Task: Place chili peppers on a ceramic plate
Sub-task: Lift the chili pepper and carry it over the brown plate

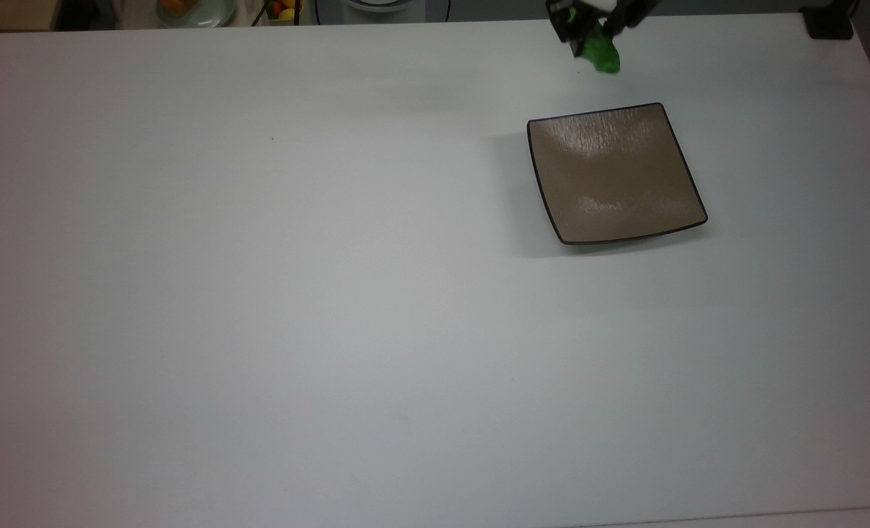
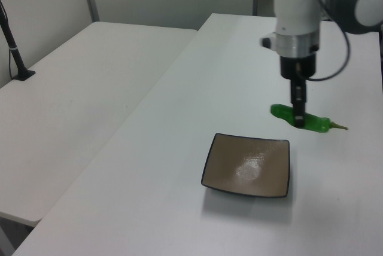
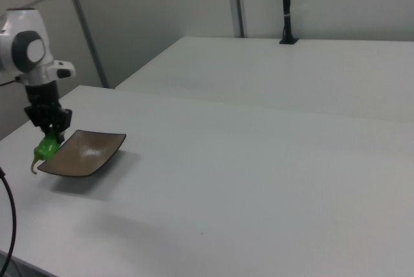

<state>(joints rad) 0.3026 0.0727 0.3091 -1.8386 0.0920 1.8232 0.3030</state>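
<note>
Two black fingers of the gripper [image 2: 297, 114] pinch the bright green, wrinkled chili pepper [image 2: 299, 118] near its middle, lifted clear of the white table [image 2: 239, 64]. Seen in the left view, its thin stem points toward the left view's right. Below sits the square, glossy brown ceramic plate [image 1: 614, 172], bare; the top view places the pepper [image 1: 600, 50] just beyond the plate's far edge.

Top view straight down; left, right views oblique from opposite sides, sharing plate [image 1: 614, 172].
</note>
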